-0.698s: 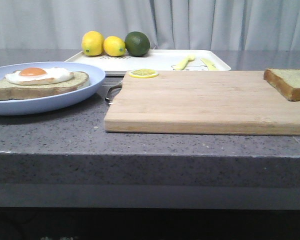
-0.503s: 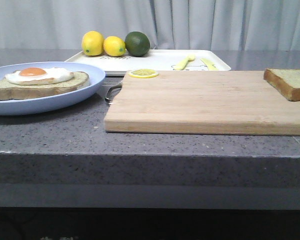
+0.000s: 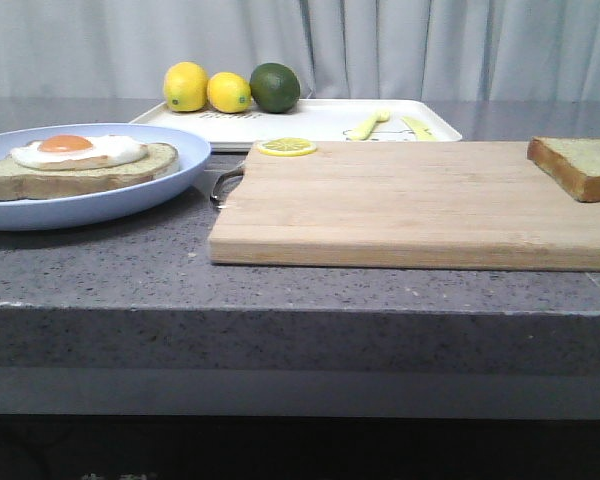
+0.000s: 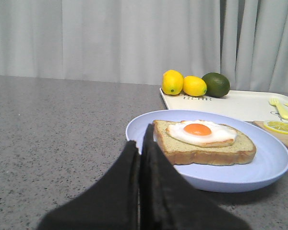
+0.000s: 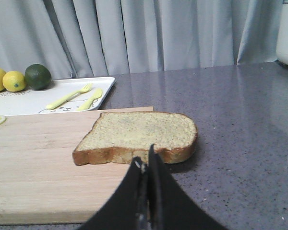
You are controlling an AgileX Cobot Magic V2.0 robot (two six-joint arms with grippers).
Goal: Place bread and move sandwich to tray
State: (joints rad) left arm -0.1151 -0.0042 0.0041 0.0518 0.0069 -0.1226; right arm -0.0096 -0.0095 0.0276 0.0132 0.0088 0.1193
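Note:
The bread (image 3: 580, 165) (image 5: 139, 135), a thick slice with brown crust, lies at the right end of the wooden cutting board (image 3: 410, 205) (image 5: 33, 163), partly overhanging its edge. The sandwich (image 3: 75, 163) (image 4: 206, 141), a bread slice topped with a fried egg, sits on a round light-blue plate (image 3: 130, 195) (image 4: 259, 172) at the left. The white tray (image 3: 310, 120) (image 4: 240, 103) (image 5: 29, 100) stands behind the board. My left gripper (image 4: 142, 136) is shut and empty, just short of the plate's rim. My right gripper (image 5: 145, 159) is shut and empty, close in front of the bread. Neither gripper appears in the front view.
Two lemons (image 3: 207, 88) and an avocado (image 3: 275, 87) rest at the tray's back left corner. A yellow fork (image 3: 368, 124) and spoon (image 3: 417, 127) lie on the tray. A lemon slice (image 3: 287, 147) sits on the board's far left corner. Grey curtains hang behind the counter.

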